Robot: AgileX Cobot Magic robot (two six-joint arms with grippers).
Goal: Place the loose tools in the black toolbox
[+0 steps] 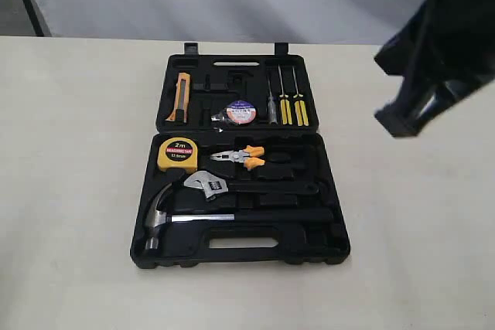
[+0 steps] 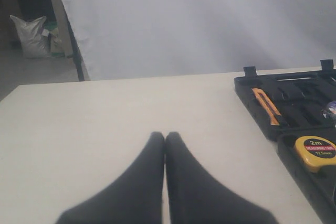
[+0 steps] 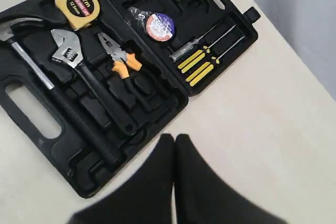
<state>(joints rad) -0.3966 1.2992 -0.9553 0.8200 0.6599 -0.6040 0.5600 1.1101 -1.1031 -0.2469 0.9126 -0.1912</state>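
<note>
The black toolbox (image 1: 340,249) lies open in the middle of the table. In its near half the claw hammer (image 1: 166,214) rests along the front, with the adjustable wrench (image 1: 207,185) just behind it. The black tape roll (image 1: 241,112) with its white-purple label sits in the far half. The right wrist view shows the same toolbox (image 3: 16,111), hammer (image 3: 31,69), wrench (image 3: 67,51) and tape roll (image 3: 159,25). My right gripper (image 3: 175,138) is shut and empty, raised off the box's right side. My left gripper (image 2: 165,135) is shut and empty over bare table, left of the toolbox (image 2: 247,90).
A yellow tape measure (image 1: 178,153), orange-handled pliers (image 1: 241,158), an orange utility knife (image 1: 180,96) and yellow-handled screwdrivers (image 1: 291,106) also lie in the case. The right arm (image 1: 433,52) hangs dark at the upper right. A white backdrop stands behind the table.
</note>
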